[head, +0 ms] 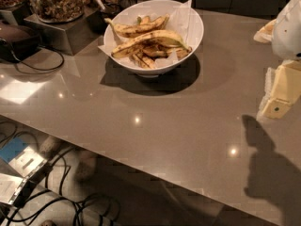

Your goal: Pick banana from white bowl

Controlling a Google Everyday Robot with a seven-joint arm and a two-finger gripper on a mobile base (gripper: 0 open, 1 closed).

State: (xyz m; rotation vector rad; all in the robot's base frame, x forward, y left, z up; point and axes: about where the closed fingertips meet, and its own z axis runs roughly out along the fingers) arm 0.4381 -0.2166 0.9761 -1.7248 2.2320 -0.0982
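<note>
The white bowl [192, 26], lined with white paper, stands on the grey counter at the upper middle of the camera view. The banana [149, 38] lies across the bowl's middle, long, curved and yellow with brown speckles. A slimmer speckled banana [134, 28] lies behind it, and short brownish pieces [146, 56] lie in front. My gripper [281, 94] is at the far right edge, well to the right of the bowl and nearer the camera, above the counter. It casts a shadow on the counter below it.
Glass jars of nuts [56, 1] stand on a metal box [66, 32] at the upper left. A dark round device [16, 39] with a cable sits at the left edge. The counter's front edge [141, 166] runs diagonally; cables and boxes lie on the floor below.
</note>
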